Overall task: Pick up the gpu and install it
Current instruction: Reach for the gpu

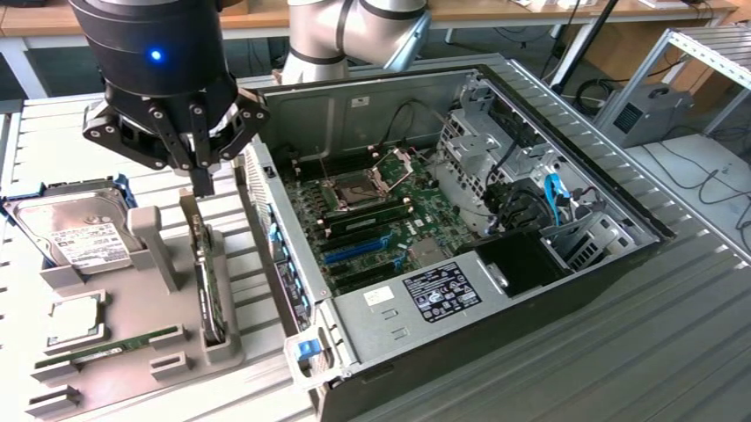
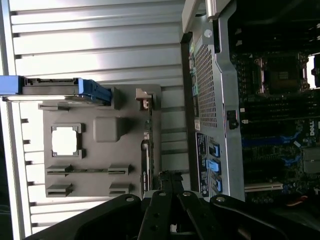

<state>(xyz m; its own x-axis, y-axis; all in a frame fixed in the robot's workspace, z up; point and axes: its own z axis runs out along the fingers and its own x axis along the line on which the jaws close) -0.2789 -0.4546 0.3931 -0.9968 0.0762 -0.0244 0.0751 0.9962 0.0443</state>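
- Gripper (image 1: 202, 186): fingers clenched together and pointing straight down. I see nothing between them. In the wrist view the gripper (image 2: 169, 176) has its tips beside the card's edge, not around it.
- Gpu (image 1: 211, 299): stands on edge in a slot of the grey holder, on the side nearest the case. Its silver bracket end is well beyond the fingertips, toward the holder's far end. The wrist view shows the gpu (image 2: 145, 160) as a thin dark strip.
- Holder (image 1: 135, 303): grey moulded tray on the slatted table, at the exterior view's left of the case. It also appears in the wrist view (image 2: 95, 155).
- Hard drive (image 1: 83, 237): silver with a white label and a blue frame, at the holder's far end.
- CPU (image 1: 76, 318): lies flat in a square pocket of the holder.
- RAM stick (image 1: 112, 345): long and green, lying in the holder near the CPU.
- Case (image 1: 352, 308): on its side with the side panel off.
- Motherboard (image 1: 388, 211): inside the case, with blue and black slots exposed.
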